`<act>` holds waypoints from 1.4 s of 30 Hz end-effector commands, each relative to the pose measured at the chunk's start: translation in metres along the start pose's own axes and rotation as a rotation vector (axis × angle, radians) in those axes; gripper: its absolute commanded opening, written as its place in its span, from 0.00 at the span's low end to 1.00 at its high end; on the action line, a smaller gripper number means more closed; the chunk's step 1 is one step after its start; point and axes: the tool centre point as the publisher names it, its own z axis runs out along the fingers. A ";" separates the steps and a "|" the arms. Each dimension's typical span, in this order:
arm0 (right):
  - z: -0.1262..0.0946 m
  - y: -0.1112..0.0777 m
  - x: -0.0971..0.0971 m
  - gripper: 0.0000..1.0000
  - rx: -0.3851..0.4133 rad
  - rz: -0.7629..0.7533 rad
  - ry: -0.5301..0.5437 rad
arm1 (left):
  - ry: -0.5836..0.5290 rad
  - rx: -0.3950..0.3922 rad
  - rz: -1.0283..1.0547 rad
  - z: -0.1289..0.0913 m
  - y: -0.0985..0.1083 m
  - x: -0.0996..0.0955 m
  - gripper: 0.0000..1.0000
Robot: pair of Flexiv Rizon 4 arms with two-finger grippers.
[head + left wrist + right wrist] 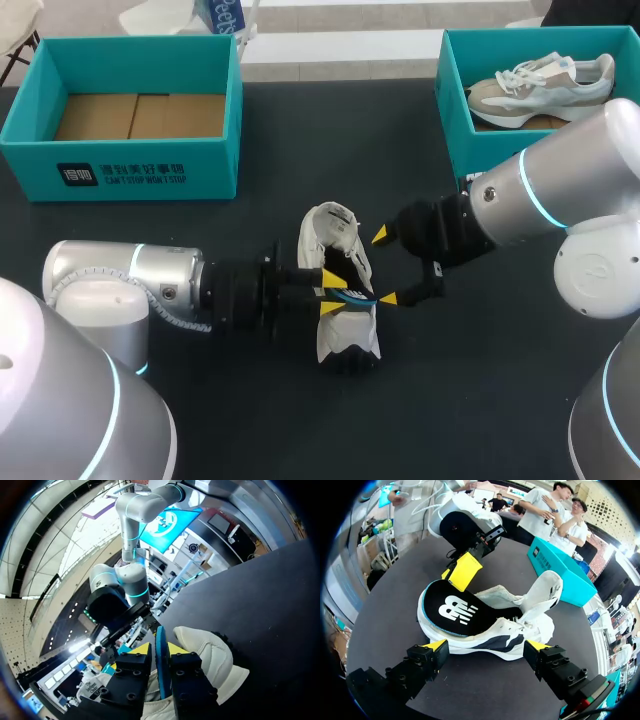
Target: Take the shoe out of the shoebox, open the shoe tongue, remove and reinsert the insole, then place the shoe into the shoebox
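Observation:
A white and black shoe (328,228) stands upright on the dark table (200,420), mid-table. Its black insole (454,611) with a blue edge sticks out of the opening. My left gripper (330,293) comes in from the left and is shut on the insole's edge (161,635); one yellow fingertip (463,570) rests on the insole's black face. My right gripper (388,267) stands open just right of the shoe, with the sole (520,635) lying between its spread fingers, not pinched.
A teal shoebox (120,160) with a bare cardboard floor stands at the back left. Another teal box (462,120) at the back right holds a second, beige shoe (545,85). Bare table lies in front of the shoe.

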 end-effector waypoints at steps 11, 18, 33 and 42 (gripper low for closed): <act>0.001 0.001 0.001 1.00 0.002 0.000 -0.004 | 0.047 -0.044 -0.055 -0.004 0.025 0.014 0.00; 0.001 0.001 0.001 1.00 0.002 0.000 -0.004 | 0.038 -0.030 -0.042 -0.013 0.011 0.007 0.43; 0.001 0.001 0.001 1.00 0.002 0.000 -0.004 | 0.030 0.015 0.005 -0.023 -0.013 -0.021 0.56; 0.001 0.001 0.001 1.00 0.002 0.000 -0.004 | 0.147 0.021 0.020 -0.042 -0.015 -0.052 0.84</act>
